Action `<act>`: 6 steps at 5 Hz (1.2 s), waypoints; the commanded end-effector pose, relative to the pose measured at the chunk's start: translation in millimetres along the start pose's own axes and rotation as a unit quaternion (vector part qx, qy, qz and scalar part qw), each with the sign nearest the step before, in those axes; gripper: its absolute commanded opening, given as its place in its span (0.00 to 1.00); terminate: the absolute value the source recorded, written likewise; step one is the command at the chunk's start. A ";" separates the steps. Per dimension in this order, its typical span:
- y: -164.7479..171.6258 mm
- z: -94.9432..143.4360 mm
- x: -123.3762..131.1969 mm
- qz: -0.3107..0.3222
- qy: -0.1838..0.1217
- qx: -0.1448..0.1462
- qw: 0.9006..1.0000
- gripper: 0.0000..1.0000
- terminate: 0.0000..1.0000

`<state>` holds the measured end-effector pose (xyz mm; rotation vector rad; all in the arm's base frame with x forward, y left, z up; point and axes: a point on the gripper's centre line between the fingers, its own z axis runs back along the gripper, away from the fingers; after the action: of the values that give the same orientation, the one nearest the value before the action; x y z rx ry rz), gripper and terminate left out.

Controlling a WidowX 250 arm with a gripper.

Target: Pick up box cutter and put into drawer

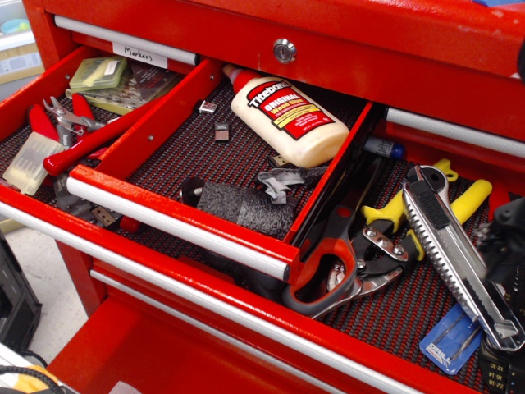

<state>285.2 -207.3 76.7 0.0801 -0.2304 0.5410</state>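
The box cutter [458, 253], slim silver metal with a ridged body and a black slider, lies on the dark mesh of the wide drawer at the right, beside yellow-handled pliers [418, 207]. The narrow red drawer [176, 225], with a silver bar along its front, stands open in the middle. My gripper [509, 245] is a dark blurred shape at the right edge, just right of the box cutter's lower half. Most of it is out of frame, and its jaws cannot be made out.
The narrow drawer holds a glue bottle [287, 120], a black foam roller [244, 208] and small metal bits. Red-handled snips [338, 264] lie left of the box cutter, and a blue card [447, 338] lies under its tip. The "Markers" drawer [138, 56] is at the left.
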 end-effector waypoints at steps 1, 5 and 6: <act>21.2 7.6 26.5 0.018 -0.007 0.029 0.999 1.00 0.00; 39.2 -27.2 25.6 0.044 -0.011 -0.015 0.999 0.00 0.00; 39.1 -14.9 28.5 0.029 0.014 -0.032 0.999 0.00 0.00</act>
<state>275.9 -155.5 50.0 0.0820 -0.1477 0.6034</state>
